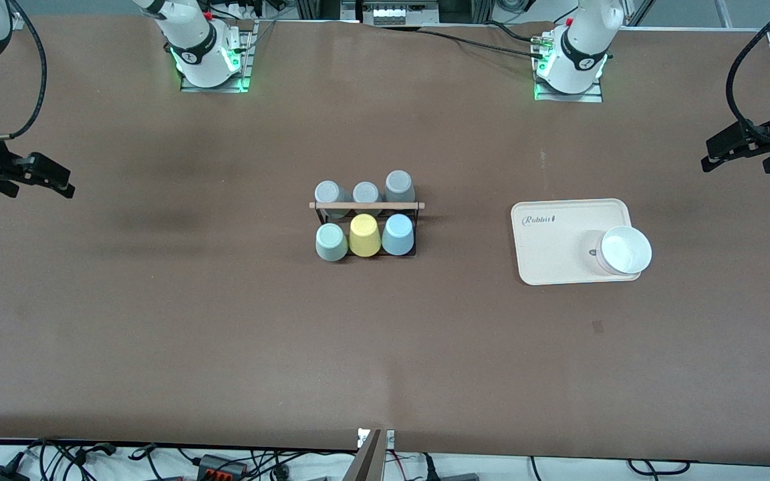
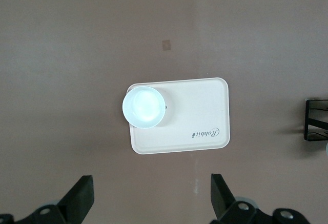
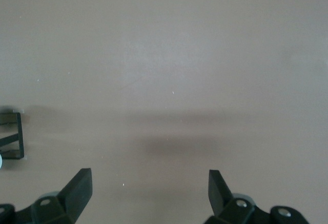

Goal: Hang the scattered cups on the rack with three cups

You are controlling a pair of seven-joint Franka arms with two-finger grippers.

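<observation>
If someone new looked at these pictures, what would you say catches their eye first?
Probably the yellow cup on the rack at mid-table, between a mint-green cup and a light blue cup, with three grey cups in the farther row. Next, the cream tray toward the left arm's end, carrying a white bowl. The left gripper and right gripper wait open at the table's ends.

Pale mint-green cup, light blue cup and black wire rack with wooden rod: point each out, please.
Pale mint-green cup (image 1: pixel 331 241), front view, on its upturned base.
Light blue cup (image 1: pixel 398 234), front view, on its side wall.
Black wire rack with wooden rod (image 1: pixel 366 206), front view, on the rod's middle.
</observation>
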